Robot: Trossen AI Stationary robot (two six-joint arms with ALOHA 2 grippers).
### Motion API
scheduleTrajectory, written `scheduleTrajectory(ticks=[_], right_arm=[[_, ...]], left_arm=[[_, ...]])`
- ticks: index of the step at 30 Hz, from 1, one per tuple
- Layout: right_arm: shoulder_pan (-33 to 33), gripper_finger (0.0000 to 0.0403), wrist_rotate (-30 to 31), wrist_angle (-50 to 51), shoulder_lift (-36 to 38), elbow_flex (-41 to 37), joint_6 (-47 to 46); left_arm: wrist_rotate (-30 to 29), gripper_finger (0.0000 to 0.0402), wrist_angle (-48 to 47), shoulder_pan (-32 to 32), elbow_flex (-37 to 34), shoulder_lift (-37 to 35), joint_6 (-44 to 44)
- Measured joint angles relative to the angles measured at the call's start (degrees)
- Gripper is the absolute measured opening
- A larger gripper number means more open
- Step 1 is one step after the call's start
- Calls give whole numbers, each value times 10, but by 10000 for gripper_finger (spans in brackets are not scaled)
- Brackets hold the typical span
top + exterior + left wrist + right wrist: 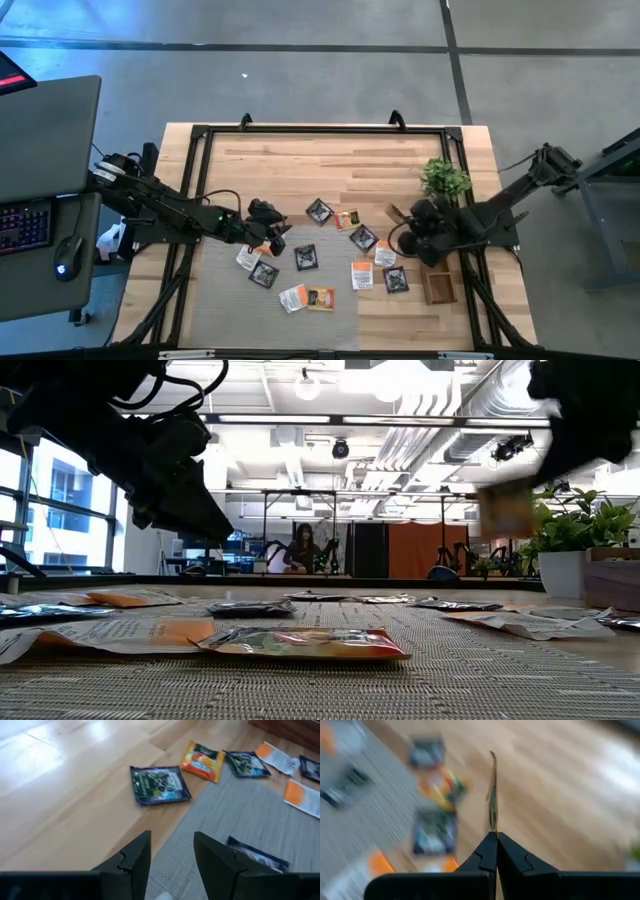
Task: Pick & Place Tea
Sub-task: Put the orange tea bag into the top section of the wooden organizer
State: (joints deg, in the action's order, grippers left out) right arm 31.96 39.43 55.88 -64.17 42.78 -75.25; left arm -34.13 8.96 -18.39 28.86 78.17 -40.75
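Several small flat tea sachets, black (306, 257), white with orange (362, 275) and orange-yellow (321, 297), lie flat on the grey mat (220, 310) and on the wood beside it. My left gripper (272, 228) (172, 854) is open above the mat's far edge, with a black sachet (160, 784) ahead on the wood. It touches nothing. My right gripper (495, 840) (405, 238) is shut on one sachet (493, 795), lifted above the table between the plant (445, 178) and the wooden tray (437, 285). My right gripper pinches one sachet between its two fingers by one edge (493, 829). The sachet shows edge-on and sticks out straight beyond the fingertips. It is lifted clear of the table, showing as a blurred square (505, 510) in the low view.
The narrow brown wooden tray sits at the table's right, near side, below my right gripper in the high view. The green potted plant (570, 545) stands at the far right. A black frame (320, 130) borders the table. Bare wood lies on the far side.
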Motion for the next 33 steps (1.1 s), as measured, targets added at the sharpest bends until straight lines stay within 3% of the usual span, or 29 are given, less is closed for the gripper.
scheduleTrajectory(ticks=[3, 11, 19, 27, 33], right_arm=[[2, 0, -52, 73, 0, 3, -36], [46, 0, -132, 221, 2, 104, -96], [120, 0, -258, 240, 2, 42, -268], [125, 0, -241, 221, -6, 2, -290], [115, 0, -181, 188, -11, 3, -250]], left_arm=[[23, 148, 3, 0, 0, 0, 0], [72, 147, 4, 0, 0, 0, 0], [94, 147, 4, 0, 0, 0, 0], [94, 147, 5, 0, 0, 0, 0], [93, 147, 6, 0, 0, 0, 0]])
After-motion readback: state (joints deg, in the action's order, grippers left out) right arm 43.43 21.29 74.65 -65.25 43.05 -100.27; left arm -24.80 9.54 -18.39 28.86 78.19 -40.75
